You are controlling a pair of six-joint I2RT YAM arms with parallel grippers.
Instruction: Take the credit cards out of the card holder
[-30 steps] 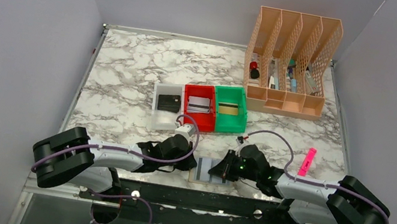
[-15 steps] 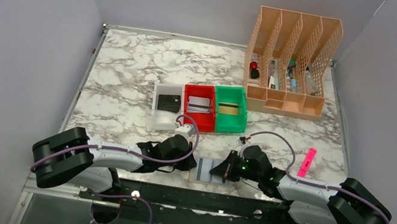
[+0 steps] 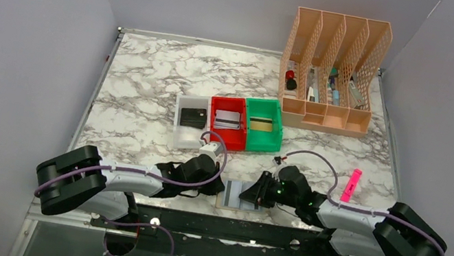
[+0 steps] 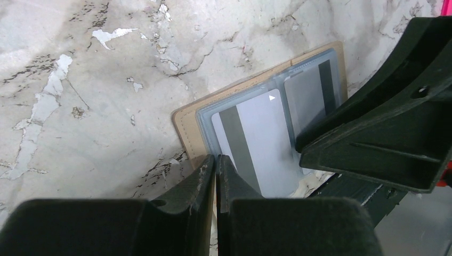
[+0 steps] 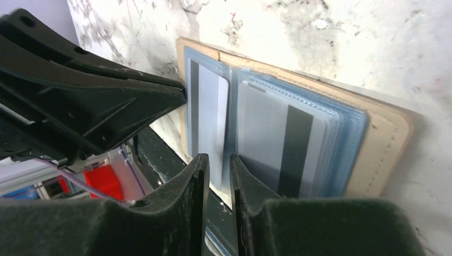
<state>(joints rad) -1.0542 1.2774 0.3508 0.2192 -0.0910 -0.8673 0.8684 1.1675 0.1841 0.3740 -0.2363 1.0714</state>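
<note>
The tan card holder (image 3: 237, 194) lies open at the table's near edge, blue-grey pockets up. A silvery grey credit card (image 4: 256, 144) with a dark stripe sticks partly out of the near pocket, and a second grey card (image 5: 277, 144) sits in the other pocket. My left gripper (image 4: 216, 160) is shut, its tips against the holder's tan edge (image 4: 184, 128) beside the first card. My right gripper (image 5: 218, 160) comes from the other side with its jaws a narrow gap apart, astride the protruding card's (image 5: 210, 117) edge. Both grippers (image 3: 217, 189) (image 3: 253, 195) flank the holder in the top view.
Behind the holder stand a white tray (image 3: 176, 119) with a black card, a red tray (image 3: 210, 122) with a grey card and a green tray (image 3: 278, 133) with a tan one. A peach organiser (image 3: 333, 69) stands back right. A pink highlighter (image 3: 350, 184) lies to the right.
The right gripper has shifted very slightly at the holder and its jaws now stand a little apart. The left arm and the holder have not moved.
</note>
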